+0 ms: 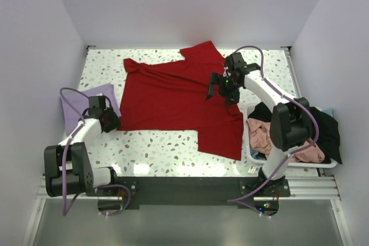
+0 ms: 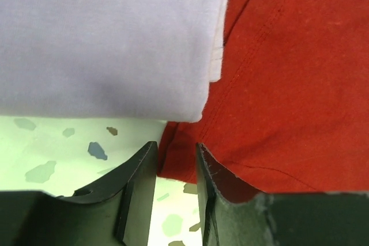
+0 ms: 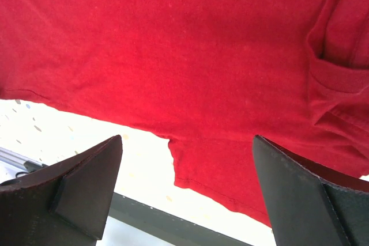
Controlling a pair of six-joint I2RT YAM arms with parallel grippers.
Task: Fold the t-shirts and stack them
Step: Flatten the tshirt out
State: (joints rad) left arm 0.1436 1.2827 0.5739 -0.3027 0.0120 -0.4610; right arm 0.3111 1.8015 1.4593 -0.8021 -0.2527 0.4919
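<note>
Left gripper: jaws slim gap apart, corner of red t-shirt at tips; cannot tell if pinched. Folded lavender t-shirt just beside, edge lapping red hem. Right gripper: jaws spread wide, above red t-shirt, holding nothing. Red t-shirt lies spread mid-table.

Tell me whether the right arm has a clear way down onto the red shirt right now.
Probably yes. The right gripper hangs open over the red shirt, which lies spread on the table, and nothing shows between them in the wrist view.
</note>
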